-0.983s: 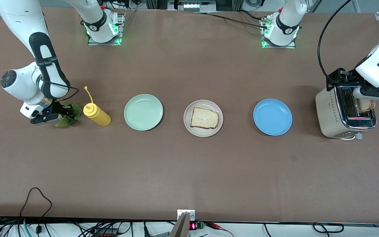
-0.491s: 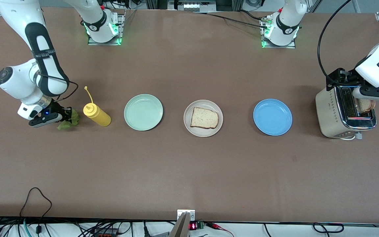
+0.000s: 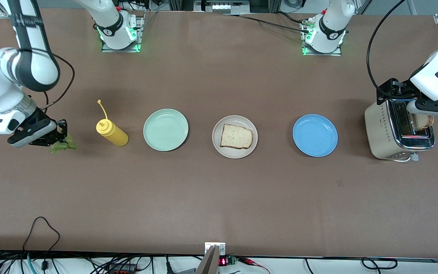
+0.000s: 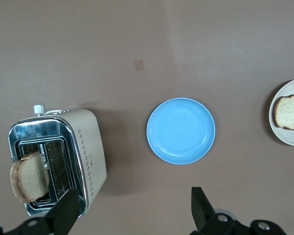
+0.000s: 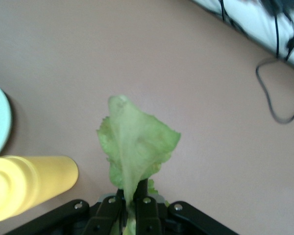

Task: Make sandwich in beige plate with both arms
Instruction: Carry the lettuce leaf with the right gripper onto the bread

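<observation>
Front view, at frame left: right gripper (image 3: 60, 137) pinching lettuce leaf (image 3: 62, 145) aloft for carrying to bread slice (image 3: 236, 136) on centred beige plate (image 3: 218, 144); at frame right, left gripper (image 4: 132, 213) spread over toaster (image 3: 388, 129), poised for toast (image 4: 25, 176).

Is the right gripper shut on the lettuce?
Yes. The right gripper pinches the lettuce at its stem, lifted beside the mustard bottle.

Brown matte table (image 3: 219, 198) fills the view, evenly lit, soft shadows. Black cables (image 3: 40, 236) trail along the edge nearest the front camera, beside a small red LED readout (image 3: 222, 261). Metal framing (image 3: 219, 5) and more cabling run along the base edge.
</observation>
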Robot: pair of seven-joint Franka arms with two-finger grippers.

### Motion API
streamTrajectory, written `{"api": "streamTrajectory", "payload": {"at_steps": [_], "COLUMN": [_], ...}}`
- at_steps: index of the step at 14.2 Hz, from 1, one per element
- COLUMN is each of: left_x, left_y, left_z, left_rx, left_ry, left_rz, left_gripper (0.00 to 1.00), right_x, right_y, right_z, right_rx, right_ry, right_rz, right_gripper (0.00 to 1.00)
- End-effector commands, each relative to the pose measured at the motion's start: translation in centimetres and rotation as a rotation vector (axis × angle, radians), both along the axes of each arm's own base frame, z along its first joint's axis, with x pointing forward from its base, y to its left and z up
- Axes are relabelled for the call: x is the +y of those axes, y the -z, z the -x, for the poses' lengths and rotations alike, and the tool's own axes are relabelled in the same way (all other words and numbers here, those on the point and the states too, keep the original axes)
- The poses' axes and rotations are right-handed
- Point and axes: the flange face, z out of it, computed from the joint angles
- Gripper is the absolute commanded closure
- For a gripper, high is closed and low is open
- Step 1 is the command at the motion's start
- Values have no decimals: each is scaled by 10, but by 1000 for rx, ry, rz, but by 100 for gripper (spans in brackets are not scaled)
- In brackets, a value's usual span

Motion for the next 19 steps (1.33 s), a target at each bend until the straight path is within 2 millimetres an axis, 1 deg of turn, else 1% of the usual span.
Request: {"api": "streamTrajectory", "payload": {"at_steps": [1,3,4,5,7,9,10,12,13,14,16,17,18,19], "left_x": [-3,-6,-6,-5,-5,-5,-6,-4,-5,-5,-4,-1,-2,-2], "left_y": [-4,-4,-4,-4,-4,-4,-4,-4,-4,-4,-4,-4,-4,-4], "left_z": [9,10,10,10,10,10,10,10,10,10,10,10,10,10], "left_rx": [6,13,13,13,14,16,16,16,16,16,14,14,16,16], "left_ry": [-5,-1,-1,-2,-2,-3,-3,-6,-4,-4,-6,-10,-9,-10], "left_rz": [1,1,1,1,1,1,1,2,1,1,2,1,1,1], "left_gripper": [0,0,0,0,0,0,0,0,0,0,0,0,0,0], "right_x": [44,89,117,138,187,223,238,272,285,302,346,375,396,424], "right_y": [-51,-90,-103,-112,-122,-131,-129,-131,-126,-120,-97,-87,-78,-64], "right_z": [-20,-26,-26,-24,-16,-11,-14,-17,-20,-22,-21,-18,-18,-18], "right_rx": [30,63,78,90,107,112,128,134,151,169,200,205,209,204], "right_ry": [-31,11,34,51,73,73,68,33,33,29,35,56,77,74], "right_rz": [10,33,26,13,-13,-24,-27,-35,-65,-97,-107,-103,-96,-80], "right_gripper": [100,100,100,100,100,100,100,100,100,100,100,100,100,100]}}
